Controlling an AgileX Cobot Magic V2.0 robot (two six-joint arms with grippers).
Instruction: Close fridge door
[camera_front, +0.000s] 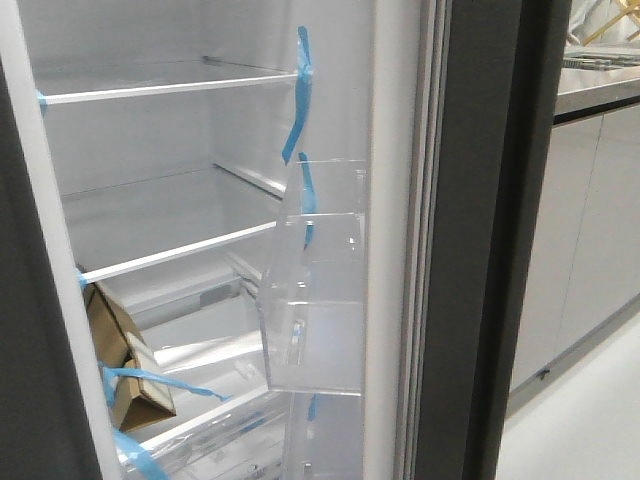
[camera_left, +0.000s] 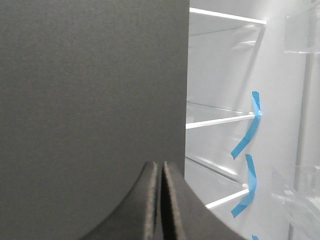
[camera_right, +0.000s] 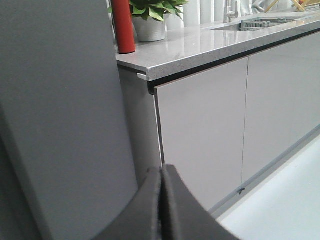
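Fridge shelf (camera_front: 180, 255), cardboard box (camera_front: 125, 360) beneath

One fridge door (camera_front: 480, 240) stands open, two clear bins (camera_front: 315, 300) on it, three white-edged shelves (camera_front: 170, 88) inside, one cardboard box (camera_front: 125, 350), one red bottle (camera_right: 122, 25), one potted plant (camera_right: 150, 17).

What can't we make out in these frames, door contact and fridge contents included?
- Front view: neither arm shows, so contact with the fridge door is unknown.
- Front view: the cardboard box on the lower shelf is part hidden by the dark left edge and blue tape.
- Left wrist view: a dark grey slab fills most of the frame, hiding what is behind it.
- Right wrist view: the red cylinder and potted plant on the countertop are cut off by the frame edge.
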